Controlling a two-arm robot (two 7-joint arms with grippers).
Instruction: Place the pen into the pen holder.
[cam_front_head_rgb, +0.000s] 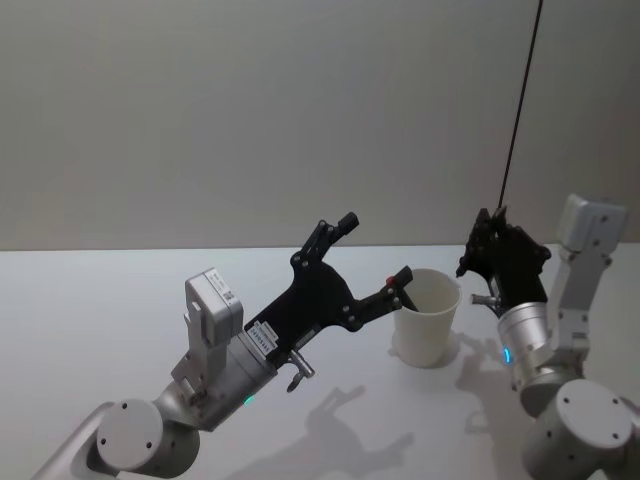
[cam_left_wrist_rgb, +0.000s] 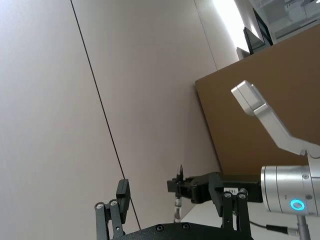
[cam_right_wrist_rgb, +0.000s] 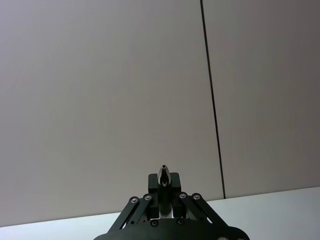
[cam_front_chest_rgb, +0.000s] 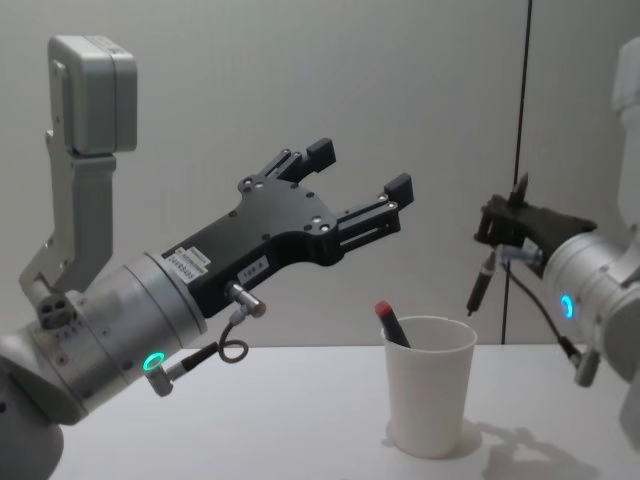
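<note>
So the left gripper (cam_front_chest_rgb: 358, 182) is up in the air on the left, fingers spread wide with nothing between them, pointing up and to the right. From the head view its lower fingertip looks like it sits right at the cup's near-left rim, but the chest view shows it's actually well above the cup, so no contact as far as I can tell.

The cup (cam_front_chest_rgb: 431, 385) stands upright on the table (cam_front_chest_rgb: 300, 420) in the middle, and there's already one pen with a red end (cam_front_chest_rgb: 390, 322) leaning inside against its left wall.

Over on the right, the right gripper (cam_front_chest_rgb: 510, 222) is clamped on a dark pen (cam_front_chest_rgb: 482, 280), pinching it near its top. That pen hangs close to vertical, lower tip tilted a little toward the cup. It's up and to the right of the rim, clearly apart from it.

The bit that matters: the cup's mouth lies down and to the left of the hanging tip. I'd say the right arm is the one to finish this by sliding left over the opening, then lowering. Main risk is clipping the rim and tipping the cup.
</note>
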